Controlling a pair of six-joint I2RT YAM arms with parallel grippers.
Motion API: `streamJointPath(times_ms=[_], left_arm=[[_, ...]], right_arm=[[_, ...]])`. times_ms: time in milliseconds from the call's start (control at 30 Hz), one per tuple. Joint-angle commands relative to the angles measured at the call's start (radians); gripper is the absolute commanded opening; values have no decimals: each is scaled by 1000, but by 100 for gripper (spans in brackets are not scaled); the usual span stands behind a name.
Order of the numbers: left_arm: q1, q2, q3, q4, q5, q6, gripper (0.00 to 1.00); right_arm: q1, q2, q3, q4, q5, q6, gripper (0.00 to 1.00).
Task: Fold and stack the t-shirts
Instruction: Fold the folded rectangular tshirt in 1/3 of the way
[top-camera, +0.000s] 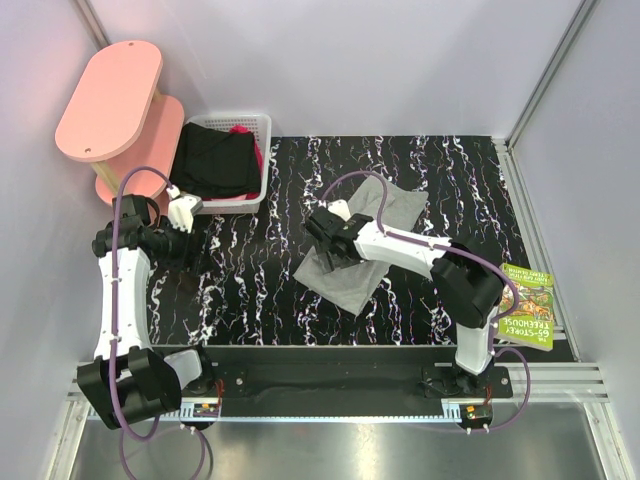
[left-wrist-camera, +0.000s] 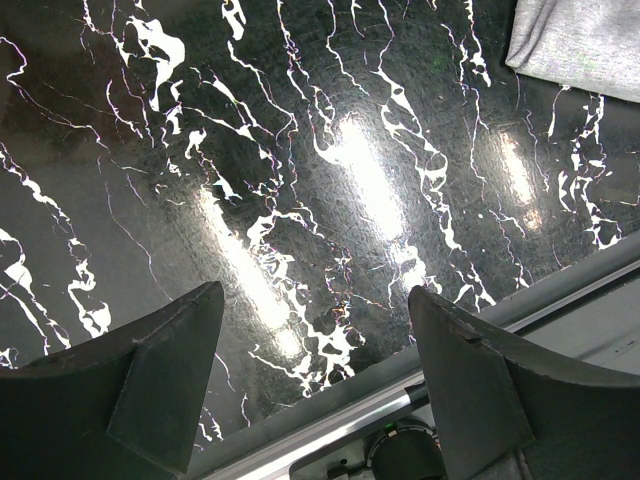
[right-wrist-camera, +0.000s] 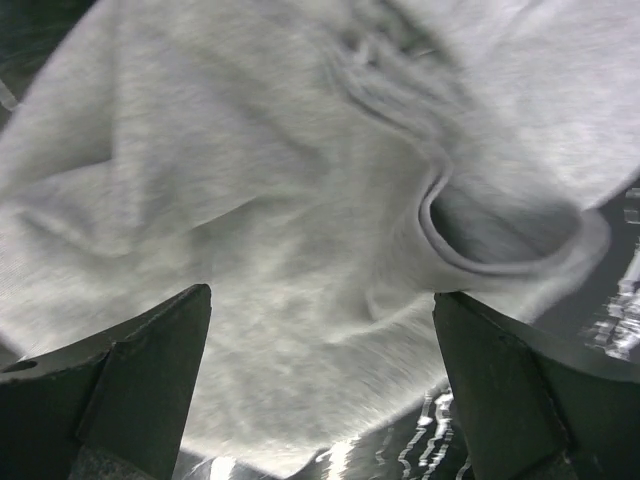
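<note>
Top external view: the left gripper, jaws apart, hangs over the bare table just in front of the basket. The right gripper, jaws also apart, is over the crumpled grey shirt, right of the basket. Inside the basket lie the black garment and magenta cloth.

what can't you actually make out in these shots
Top external: the right hand and its arm cover the middle of the grey shirt, hiding folds there.
Top external: the black garment covers most of the magenta cloth in the basket; anything beneath is hidden.
Right wrist: the shirt is blurred and cropped; its opening could be sleeve or neck.
Left wrist: only a shirt corner, cut by the top edge.
</note>
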Motion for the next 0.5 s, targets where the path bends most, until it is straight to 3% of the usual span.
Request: streamJointPath(times_ms=[0,333,467], left_arm=[[-1,-13,13,25,-12,-6,80],[1,-21,2,25,-32,8,80],[1,-26,2,25,-35,8,80]], right_arm=[[-1,34,59,-66,176,31,100],[-99,18,-33,-138,213,166,100],[-205,8,-52,-122,104,157,100]])
